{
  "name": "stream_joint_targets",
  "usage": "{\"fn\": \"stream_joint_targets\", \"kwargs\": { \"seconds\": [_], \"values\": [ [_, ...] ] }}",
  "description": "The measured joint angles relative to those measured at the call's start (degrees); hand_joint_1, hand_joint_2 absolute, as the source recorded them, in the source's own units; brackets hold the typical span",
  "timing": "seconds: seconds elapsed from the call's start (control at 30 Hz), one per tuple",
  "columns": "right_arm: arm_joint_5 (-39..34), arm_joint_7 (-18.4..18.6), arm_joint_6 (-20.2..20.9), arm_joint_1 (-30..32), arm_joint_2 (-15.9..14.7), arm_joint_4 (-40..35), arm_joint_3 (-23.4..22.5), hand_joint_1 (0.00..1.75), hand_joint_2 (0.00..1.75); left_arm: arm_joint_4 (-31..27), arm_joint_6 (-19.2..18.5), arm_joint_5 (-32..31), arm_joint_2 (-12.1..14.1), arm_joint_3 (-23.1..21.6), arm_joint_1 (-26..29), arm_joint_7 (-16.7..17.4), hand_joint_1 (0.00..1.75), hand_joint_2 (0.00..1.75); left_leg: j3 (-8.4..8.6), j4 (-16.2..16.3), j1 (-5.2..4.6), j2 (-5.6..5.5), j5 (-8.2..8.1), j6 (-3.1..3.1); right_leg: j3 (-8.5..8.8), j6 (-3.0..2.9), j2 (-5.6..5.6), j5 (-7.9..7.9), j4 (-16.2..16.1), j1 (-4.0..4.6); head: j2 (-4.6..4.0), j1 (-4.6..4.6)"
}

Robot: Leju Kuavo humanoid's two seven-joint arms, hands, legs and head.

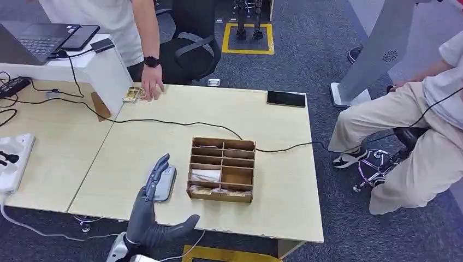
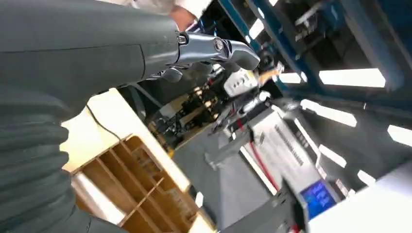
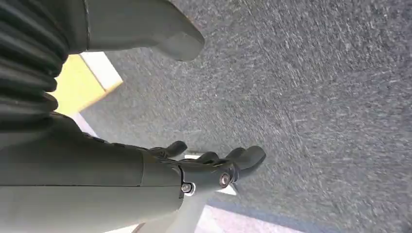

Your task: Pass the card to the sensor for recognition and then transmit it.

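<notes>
Grey left hand (image 1: 154,203) empty, fingers spread over sensor (image 1: 164,183); right hand (image 3: 204,170) empty, loose.

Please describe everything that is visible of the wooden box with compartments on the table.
The wooden box is a shallow, open-topped organiser of brown, plywood-like board, split by thin dividers into several compartments. It lies flat on the light wooden table, near the front edge. Some compartments hold pale, card-like items; others look empty. A black cable runs past its far corner. The left hand hovers beside it without touching it.
</notes>
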Motion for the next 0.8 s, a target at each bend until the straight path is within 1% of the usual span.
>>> {"fn": "stream_joint_targets", "kwargs": {
  "seconds": [0.07,0.13,0.2,0.27,0.37,0.47,0.5,0.53,0.6,0.67,0.73,0.8],
  "values": [
    [0.4,0.0,0.0,-0.1,0.0,0.0,-0.1,0.0,1.75,1.5,0.5,-2.1,0.0,-1.0,-1.5,2.4,0.0,1.75,0.0,0.0,0.0,0.0,0.0,0.0,0.01,0.0,0.0,0.0,0.0,0.0,0.0,0.02],
    [1.0,0.0,-0.1,-0.2,0.0,0.0,-0.2,0.0,1.75,3.1,1.8,-2.0,-0.3,-1.8,-3.2,4.1,0.0,1.75,0.01,0.0,0.0,0.0,0.0,0.0,0.02,0.01,-0.01,0.02,0.0,-0.01,0.0,0.0],
    [1.1,0.0,-0.1,-0.2,0.0,0.0,-0.4,0.0,1.75,4.6,2.8,-1.0,-1.1,-2.0,-5.0,5.4,0.0,1.75,0.01,0.0,0.0,0.01,0.01,0.0,0.04,0.02,-0.01,0.03,0.0,-0.01,0.0,0.02],
    [1.5,0.0,-0.2,-0.3,0.1,-0.2,-0.7,0.0,1.75,5.2,4.3,-0.1,-2.5,-2.0,-5.9,6.6,0.0,1.75,0.02,0.0,0.0,0.01,0.01,0.01,0.04,0.02,0.0,0.05,0.0,-0.02,0.0,0.02],
    [1.8,0.1,-0.5,-0.3,0.2,-0.4,-1.0,0.0,1.75,5.7,9.3,2.6,-5.0,-1.9,-6.7,7.0,0.0,1.75,0.0,0.0,0.0,0.0,0.01,0.01,0.03,0.03,0.0,0.05,0.0,-0.02,0.0,0.02],
    [1.8,0.4,-0.8,-0.4,0.8,-0.8,-1.4,0.0,1.75,6.2,15.3,6.4,-7.3,-0.9,-7.9,7.1,0.0,1.75,-0.01,0.0,-0.02,0.0,0.0,0.01,0.02,0.03,-0.01,0.04,0.0,-0.02,-0.02,0.02],
    [1.7,0.6,-1.2,-0.5,0.9,-0.9,-1.6,0.0,1.75,6.5,17.6,6.8,-8.0,-0.4,-8.6,7.0,0.0,1.75,-0.01,0.0,-0.03,0.0,0.0,0.01,0.02,0.03,-0.01,0.04,0.0,-0.01,0.0,0.0],
    [1.8,0.7,-1.3,-0.5,1.2,-1.0,-1.6,0.0,1.75,6.8,19.0,6.7,-8.4,0.1,-9.3,7.0,0.0,1.75,-0.01,0.0,-0.02,-0.01,0.0,0.01,0.02,0.03,-0.02,0.04,0.0,-0.01,0.0,0.02],
    [1.8,0.7,-1.4,-0.6,1.2,-0.9,-1.7,0.0,1.75,7.3,20.3,5.4,-9.1,0.7,-9.9,7.0,0.0,1.75,0.0,0.0,-0.02,0.0,0.0,0.01,0.03,0.02,-0.02,0.04,0.0,-0.01,0.0,0.0],
    [1.9,0.7,-1.4,-0.6,1.2,-0.9,-1.7,0.0,1.75,7.6,20.4,2.5,-9.2,0.7,-10.0,7.6,0.0,1.75,0.0,0.0,-0.02,0.01,0.0,0.01,0.02,0.02,-0.01,0.04,0.0,0.01,-0.02,0.02],
    [2.1,0.2,-1.4,-0.6,1.2,-0.7,-1.7,0.0,1.75,8.2,20.5,-1.0,-8.9,0.8,-10.1,8.1,0.0,1.75,-0.01,0.0,-0.01,0.0,0.0,0.01,0.03,0.02,-0.02,0.03,0.0,0.01,0.0,0.02],
    [2.3,0.1,-1.4,-0.8,0.9,0.0,-1.7,0.0,1.75,8.9,20.2,-3.9,-7.6,0.8,-10.4,8.6,0.0,1.75,0.01,0.0,-0.01,0.01,0.0,0.01,0.03,0.02,-0.01,0.03,0.0,0.01,0.0,0.02]
  ]
}}
